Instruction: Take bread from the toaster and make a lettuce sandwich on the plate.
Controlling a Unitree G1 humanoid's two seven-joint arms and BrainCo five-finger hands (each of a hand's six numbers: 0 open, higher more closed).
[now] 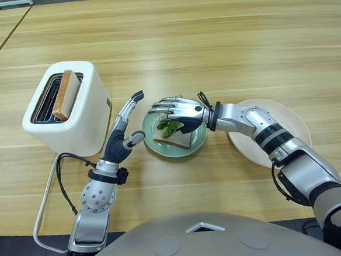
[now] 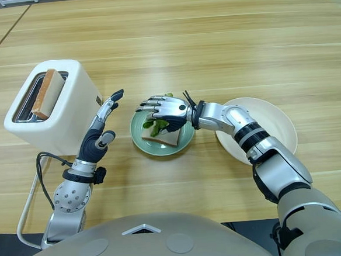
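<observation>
A white toaster (image 1: 70,120) stands at the left with one bread slice (image 1: 66,94) upright in its slot. On a small green plate (image 1: 160,152) lies another bread slice (image 1: 177,141) with a lettuce leaf (image 1: 169,128) on top. My right hand (image 1: 178,111) hovers just above the bread, palm down, fingers stretched out and thumb underneath, holding the lettuce leaf. Between the toaster and the green plate my left hand (image 1: 124,134) stands upright and open, touching neither.
A larger white plate (image 1: 293,125) sits to the right of the green one, partly under my right forearm. The toaster's cord (image 1: 47,201) loops towards the near table edge at the left. Bare wooden tabletop stretches behind everything.
</observation>
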